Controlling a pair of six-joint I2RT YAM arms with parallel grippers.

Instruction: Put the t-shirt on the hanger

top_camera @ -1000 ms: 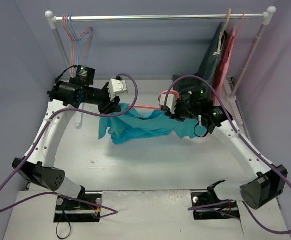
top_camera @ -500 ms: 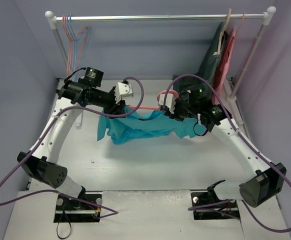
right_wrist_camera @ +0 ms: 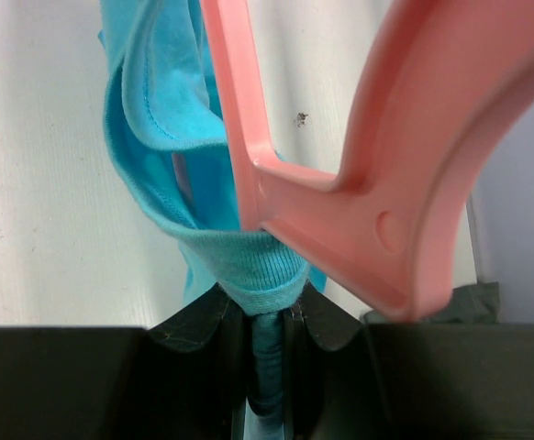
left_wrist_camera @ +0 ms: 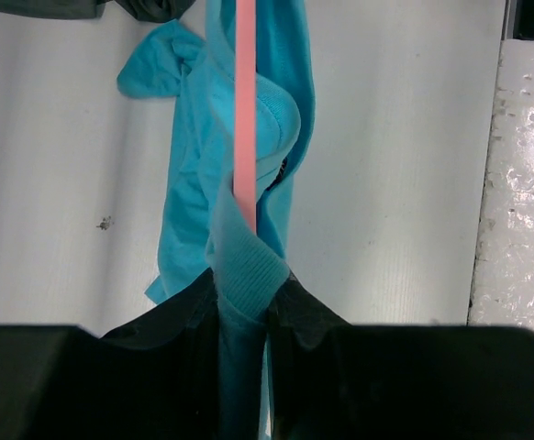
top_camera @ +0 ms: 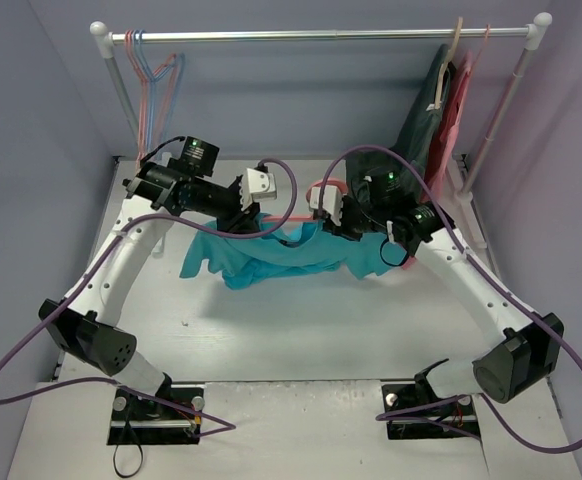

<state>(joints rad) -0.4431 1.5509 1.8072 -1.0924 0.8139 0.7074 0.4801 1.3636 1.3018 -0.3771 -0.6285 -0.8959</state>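
The teal t-shirt (top_camera: 271, 255) hangs lifted above the table between both arms. My left gripper (top_camera: 252, 213) is shut on its ribbed collar (left_wrist_camera: 247, 266). My right gripper (top_camera: 323, 222) is shut on the collar's other side (right_wrist_camera: 260, 266). The salmon-pink hanger (top_camera: 293, 214) runs between the grippers, one arm inside the neck opening. In the left wrist view the hanger's bar (left_wrist_camera: 245, 101) passes down into the collar. In the right wrist view the hanger's neck and hook base (right_wrist_camera: 377, 174) lie just above my jaws. The hook (top_camera: 329, 186) curves up by the right gripper.
A clothes rail (top_camera: 321, 35) spans the back. Pink and light-blue hangers (top_camera: 154, 80) hang at its left end; dark and pink garments (top_camera: 441, 110) hang at its right. The rail's posts stand at both back corners. Purple cables loop over both arms.
Both grippers moved closer together, the left arm shifting right and the right arm slightly left and back. The shirt sags more between them and its left sleeve reaches further left.
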